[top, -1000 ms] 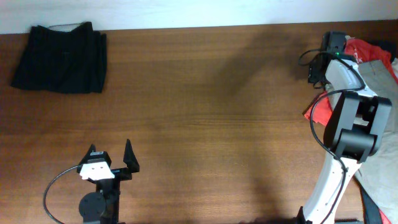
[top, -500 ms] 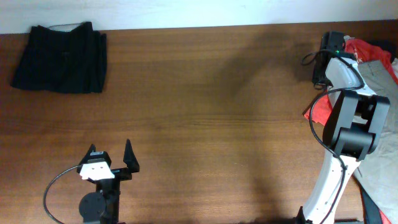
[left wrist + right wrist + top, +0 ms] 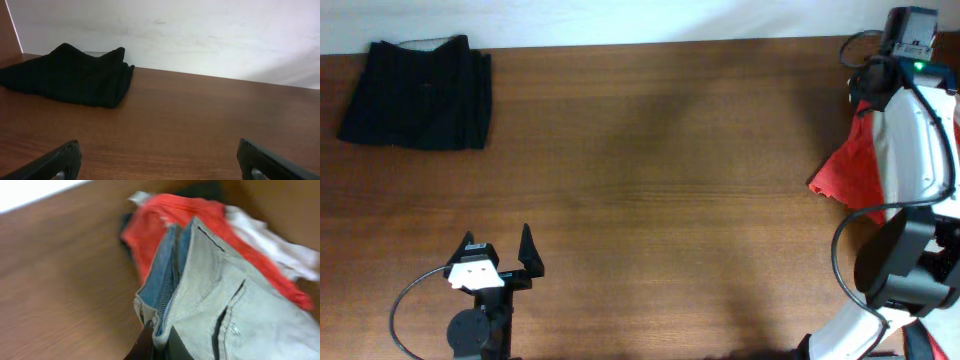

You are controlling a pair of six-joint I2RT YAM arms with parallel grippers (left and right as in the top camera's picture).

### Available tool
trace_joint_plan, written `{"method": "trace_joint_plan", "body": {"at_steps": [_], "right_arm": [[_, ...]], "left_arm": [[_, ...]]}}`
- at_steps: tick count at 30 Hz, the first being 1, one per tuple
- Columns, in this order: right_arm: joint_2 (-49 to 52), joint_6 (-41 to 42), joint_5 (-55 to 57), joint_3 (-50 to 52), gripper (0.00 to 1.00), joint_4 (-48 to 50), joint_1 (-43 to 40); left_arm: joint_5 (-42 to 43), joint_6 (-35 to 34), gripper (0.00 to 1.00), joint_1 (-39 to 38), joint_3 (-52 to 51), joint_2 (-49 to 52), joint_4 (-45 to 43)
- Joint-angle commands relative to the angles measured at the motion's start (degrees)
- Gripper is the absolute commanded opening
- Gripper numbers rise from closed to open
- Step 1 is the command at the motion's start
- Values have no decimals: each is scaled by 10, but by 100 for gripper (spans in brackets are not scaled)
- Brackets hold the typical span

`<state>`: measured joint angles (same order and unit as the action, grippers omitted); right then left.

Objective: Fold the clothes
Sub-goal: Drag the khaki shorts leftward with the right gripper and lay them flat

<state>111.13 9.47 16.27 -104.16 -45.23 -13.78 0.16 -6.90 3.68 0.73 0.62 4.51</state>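
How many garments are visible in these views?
5: black garment far left; red T-shirt at right edge, with a white and another black garment; khaki shorts held up above it in my right gripper. Pile may hide more.

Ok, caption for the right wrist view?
Right fingers pinch the khaki shorts at the waistband, red T-shirt bunched behind.

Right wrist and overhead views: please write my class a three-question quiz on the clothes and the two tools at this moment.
1. True or false: the left tool holds the black folded fabric garment.
2. The right tool is shut on: A a yellow sponge; B the khaki grey-green cotton shorts; C nothing.
3. Fill in: the lone black garment lies near the far ___ corner of the brown wooden table.

Key: 1 false, its jaws stand open, apart from the garment; 2 B; 3 left.
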Motion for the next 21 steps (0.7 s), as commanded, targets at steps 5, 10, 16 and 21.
{"method": "trace_joint_plan", "body": {"at_steps": [5, 10, 16, 21], "right_arm": [[-38, 16, -108, -15, 4, 57, 195], [-3, 49, -133, -15, 4, 132, 370], [113, 108, -281, -15, 4, 240, 525], [110, 108, -310, -17, 10, 258, 542]], "left_arm": [[0, 3, 99, 2, -2, -3, 2], [0, 3, 99, 2, -2, -3, 2], [0, 3, 99, 2, -2, -3, 2], [0, 3, 99, 2, -2, -3, 2]]}}
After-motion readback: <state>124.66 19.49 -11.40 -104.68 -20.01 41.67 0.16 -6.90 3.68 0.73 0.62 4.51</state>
